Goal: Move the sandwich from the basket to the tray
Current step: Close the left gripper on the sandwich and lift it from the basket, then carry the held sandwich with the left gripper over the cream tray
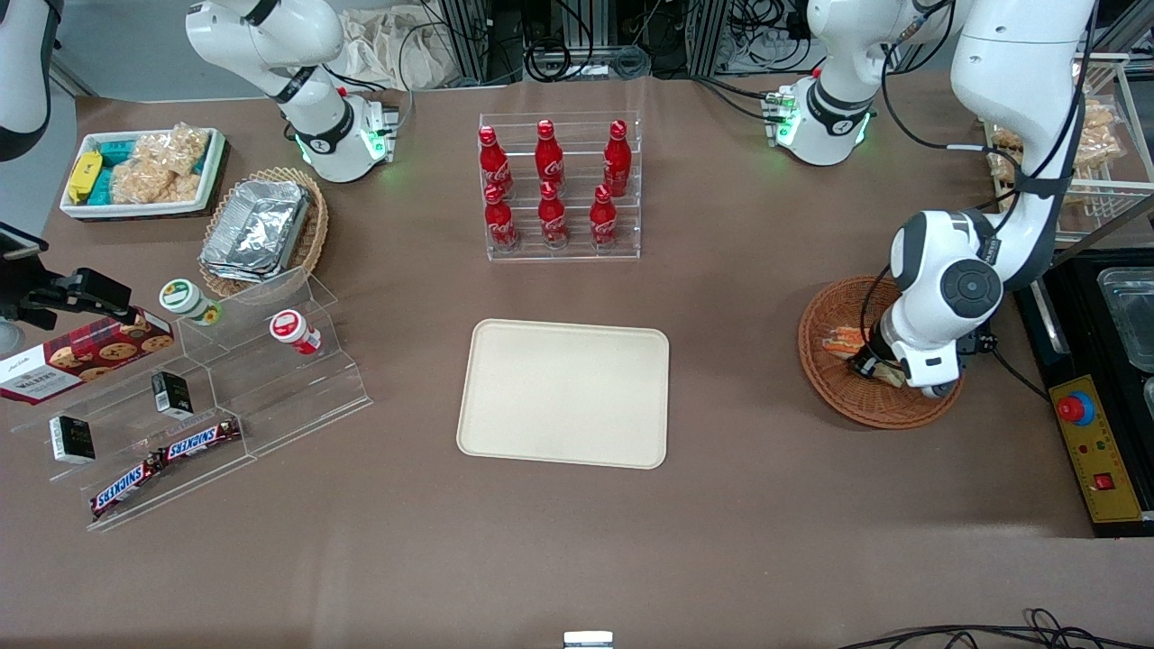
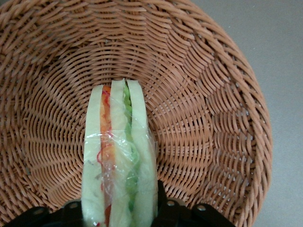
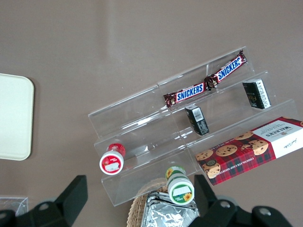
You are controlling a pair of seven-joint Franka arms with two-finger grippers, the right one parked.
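The sandwich (image 2: 118, 161) is a plastic-wrapped wedge of pale bread with orange, red and green layers. It stands on edge in the round reddish-brown wicker basket (image 2: 213, 94). My left gripper (image 2: 120, 203) is down inside the basket, its fingers shut on the sandwich's wide end. In the front view the gripper (image 1: 876, 368) is low in the basket (image 1: 825, 388) toward the working arm's end of the table, with part of the sandwich (image 1: 846, 341) showing beside it. The cream tray (image 1: 563, 392) lies flat at the table's middle with nothing on it.
A rack of red cola bottles (image 1: 559, 189) stands farther from the front camera than the tray. A stepped acrylic shelf (image 1: 207, 397) with snacks, a tan basket of foil containers (image 1: 261, 230) and a white snack bin (image 1: 140, 171) lie toward the parked arm's end. A control box (image 1: 1095, 446) sits beside the basket.
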